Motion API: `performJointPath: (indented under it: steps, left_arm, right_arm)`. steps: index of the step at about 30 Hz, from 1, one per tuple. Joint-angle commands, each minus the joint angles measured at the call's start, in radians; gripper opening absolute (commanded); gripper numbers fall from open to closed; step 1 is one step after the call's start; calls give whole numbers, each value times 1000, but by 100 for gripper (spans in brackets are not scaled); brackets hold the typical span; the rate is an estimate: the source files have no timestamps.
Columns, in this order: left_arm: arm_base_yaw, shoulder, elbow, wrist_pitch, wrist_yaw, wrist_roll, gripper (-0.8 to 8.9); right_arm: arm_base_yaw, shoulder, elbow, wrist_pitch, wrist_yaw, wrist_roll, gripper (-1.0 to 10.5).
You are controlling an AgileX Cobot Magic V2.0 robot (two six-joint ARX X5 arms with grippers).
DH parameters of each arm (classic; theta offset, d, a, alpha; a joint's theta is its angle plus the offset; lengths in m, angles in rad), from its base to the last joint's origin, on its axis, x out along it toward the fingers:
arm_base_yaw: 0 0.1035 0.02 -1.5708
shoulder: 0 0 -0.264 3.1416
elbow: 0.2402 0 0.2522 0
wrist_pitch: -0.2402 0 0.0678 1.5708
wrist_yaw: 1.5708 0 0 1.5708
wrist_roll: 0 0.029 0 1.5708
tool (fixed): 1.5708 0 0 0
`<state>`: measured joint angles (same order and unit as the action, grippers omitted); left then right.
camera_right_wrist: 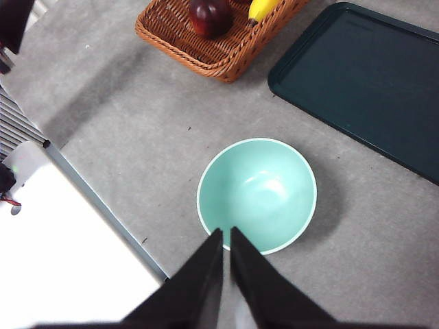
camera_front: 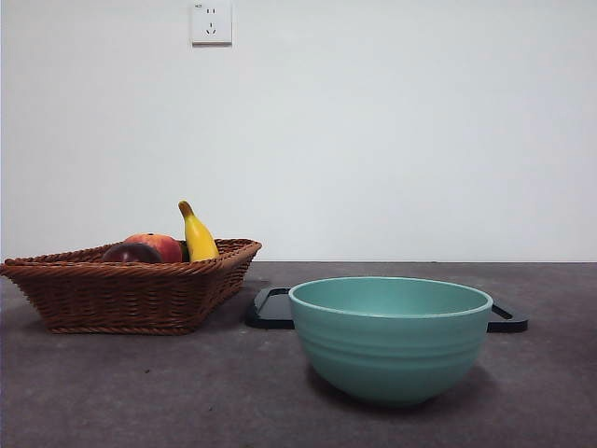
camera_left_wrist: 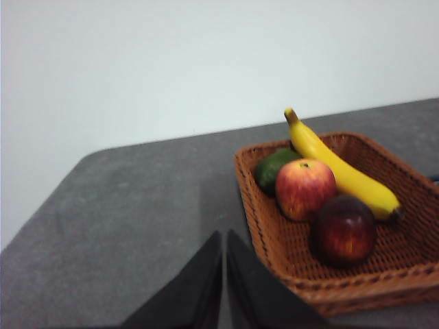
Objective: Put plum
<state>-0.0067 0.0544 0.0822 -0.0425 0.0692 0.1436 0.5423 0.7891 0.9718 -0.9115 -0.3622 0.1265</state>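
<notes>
- A grey worktop (camera_front: 112, 392) against a plain white wall, the left arm moving, the right one waiting, both out of the front view
- The plum (camera_left_wrist: 343, 230), dark maroon and glossy, lies in a brown wicker basket (camera_front: 131, 294) at about 9 o'clock in the front view; only its top shows above the rim there
- Sharing the basket: a red-orange fruit (camera_left_wrist: 304, 188) touching or just beside the plum, a yellow banana (camera_left_wrist: 343, 171) leaning over the far rim, and a dark green fruit (camera_left_wrist: 274, 168) behind them
- A teal bowl (camera_front: 390, 341), nothing inside, stands at about 5 o'clock, with a dark flat tray (camera_right_wrist: 363, 82) just behind it
- The left pincer (camera_left_wrist: 224, 240) hovers near the basket's edge, jaws closed to a thin slit and holding nothing
- The right pincer (camera_right_wrist: 226, 236) hangs above the bowl's near rim, likewise pressed together and bare
- Judged step: the start, with the plum not yet grasped
- The next move probably calls for the left pincer to open wide, reach over the rim and come down on the plum without nudging its neighbour
- Writing: none readable; a white wall socket (camera_front: 211, 22) at 12 o'clock bears a mark too small to read
</notes>
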Motion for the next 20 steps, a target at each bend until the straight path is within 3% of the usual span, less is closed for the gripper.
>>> performJointPath:
  steps: [1,13,20]
  left_arm:
    - [3,-19,-29,2,-4,-10,9]
    - [3,-51,-71,-141,-3,-51,9]
    - [3,-51,-71,-144,-3,-66,9]
  right_arm:
    - [7,6,17,8,3,-14,8]
    - [7,6,17,9,3,-14,8]
    - [7,6,17,14,3,-14,8]
